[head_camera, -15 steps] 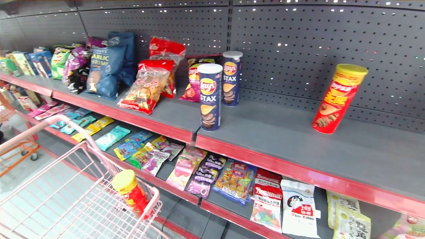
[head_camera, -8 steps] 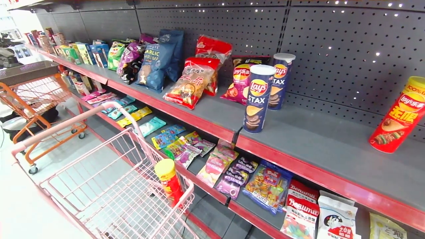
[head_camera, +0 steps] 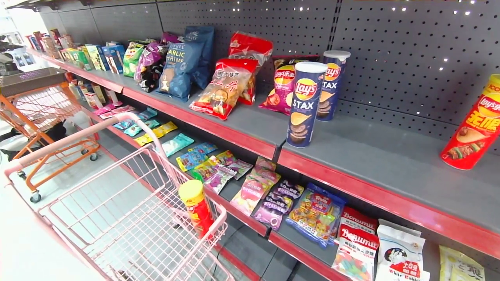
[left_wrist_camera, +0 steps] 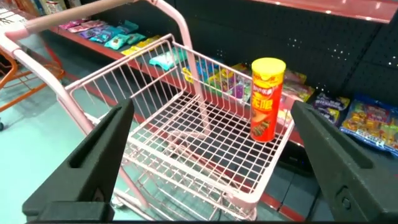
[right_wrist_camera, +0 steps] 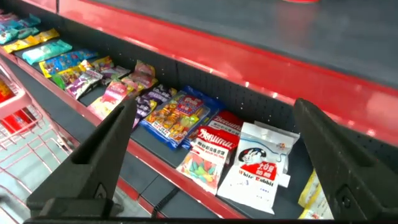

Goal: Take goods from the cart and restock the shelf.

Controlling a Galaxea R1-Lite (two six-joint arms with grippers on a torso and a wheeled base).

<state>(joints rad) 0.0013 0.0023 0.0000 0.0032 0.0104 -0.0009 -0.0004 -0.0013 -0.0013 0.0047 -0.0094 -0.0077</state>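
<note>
A red chip canister with a yellow lid (head_camera: pixel 197 208) (left_wrist_camera: pixel 266 99) stands upright in the far corner of the pink wire cart (head_camera: pixel 117 218) (left_wrist_camera: pixel 186 155), beside the shelf. A matching red canister (head_camera: pixel 474 127) stands on the grey upper shelf (head_camera: pixel 375 164) at the right. Two blue canisters (head_camera: pixel 306 103) stand further left on that shelf. My left gripper (left_wrist_camera: pixel 212 106) hangs open above the cart basket, short of the canister. My right gripper (right_wrist_camera: pixel 216 102) is open and holds nothing, facing the lower shelf's packets (right_wrist_camera: pixel 180 121).
Snack bags (head_camera: pixel 220 89) fill the upper shelf's left half. A bare stretch lies between the blue canisters and the red one. Flat packets (head_camera: pixel 258 191) line the lower shelf. An orange cart (head_camera: pixel 47 113) stands on the floor at far left.
The whole head view has shifted, so the camera moved: the shelf goods now sit further right and more of the cart shows. The goods themselves have not moved.
</note>
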